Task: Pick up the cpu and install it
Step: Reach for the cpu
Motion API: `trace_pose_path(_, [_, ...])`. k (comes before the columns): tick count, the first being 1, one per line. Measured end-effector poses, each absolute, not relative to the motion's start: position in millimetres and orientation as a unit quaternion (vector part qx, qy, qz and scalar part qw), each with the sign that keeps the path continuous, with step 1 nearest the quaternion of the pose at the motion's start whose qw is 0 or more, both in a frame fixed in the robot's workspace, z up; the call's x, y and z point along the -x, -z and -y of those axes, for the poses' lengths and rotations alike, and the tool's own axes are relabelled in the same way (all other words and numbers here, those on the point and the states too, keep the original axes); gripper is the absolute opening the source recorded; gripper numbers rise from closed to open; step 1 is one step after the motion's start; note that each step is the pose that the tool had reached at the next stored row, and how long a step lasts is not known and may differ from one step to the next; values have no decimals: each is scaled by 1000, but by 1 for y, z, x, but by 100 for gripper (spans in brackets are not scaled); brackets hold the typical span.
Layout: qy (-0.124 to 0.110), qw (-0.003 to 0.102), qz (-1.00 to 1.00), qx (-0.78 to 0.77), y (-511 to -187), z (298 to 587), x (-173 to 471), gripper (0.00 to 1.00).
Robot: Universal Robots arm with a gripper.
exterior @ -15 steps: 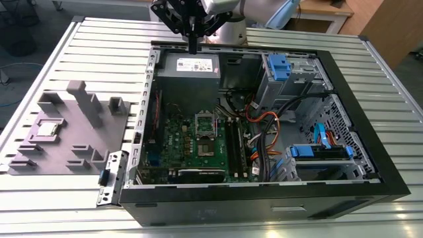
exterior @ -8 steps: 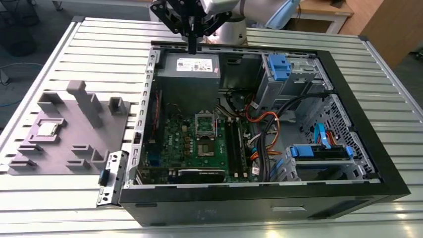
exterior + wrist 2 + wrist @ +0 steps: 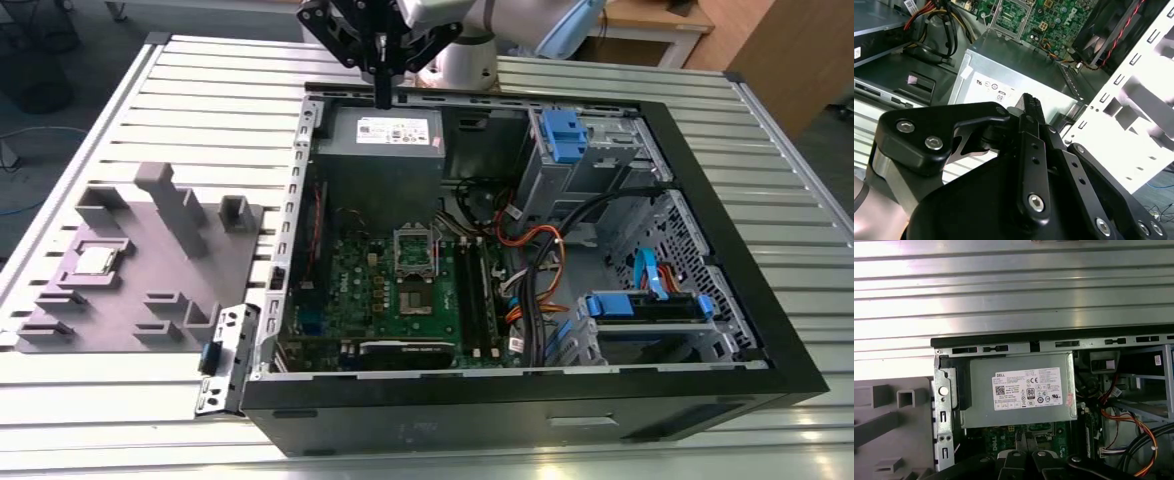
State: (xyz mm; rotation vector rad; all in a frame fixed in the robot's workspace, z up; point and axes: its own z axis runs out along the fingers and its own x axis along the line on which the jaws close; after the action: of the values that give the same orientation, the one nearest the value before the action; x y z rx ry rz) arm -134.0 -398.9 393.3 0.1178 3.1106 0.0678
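Closest to the lens in the second wrist view, the end effector (image 3: 1029, 102) has its black fingers (image 3: 1031, 130) pressed together with nothing between them. In the exterior view it hangs above the large grey box (image 3: 384, 150) with a white label, at the far end of the open computer case (image 3: 534, 405).

The cpu (image 3: 94, 261) lies flat in a pocket of the grey moulded tray (image 3: 214, 275) on the slatted tabletop (image 3: 200, 90). It is outside the case, at about 8 o'clock from the end effector and well apart from it. Being square, it has no long axis; its edges run roughly with the tray's.

The socket frame (image 3: 416, 258) on the green board sits at about 6 o'clock from the end effector. Whether that frame stands open is hard to make out, and any corner mark on the cpu is too small to tell. In the first wrist view the tray is cut off at the edge.
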Motion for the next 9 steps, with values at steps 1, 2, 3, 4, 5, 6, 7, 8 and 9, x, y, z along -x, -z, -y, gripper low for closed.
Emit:
trace_pose_path(1, [-22,14,-999,-38,-393,399,135,11])
trace_pose_path(2, [-22,14,-999,-38,-393,399,135,11])
trace_pose_path(3, [-22,14,-999,-38,-393,399,136,11])
trace_pose_path(4, [-22,14,-999,-38,-393,399,136,11])
trace_pose_path(5, [-22,14,-999,-38,-393,399,136,11])
trace_pose_path(6, [-22,14,-999,-38,-393,399,136,11])
trace_pose_path(7, [-22,14,-999,-38,-393,399,136,11])
trace_pose_path(8, [-22,14,-999,-38,-393,399,136,11])
trace_pose_path(9, [-22,14,-999,-38,-393,399,136,11])
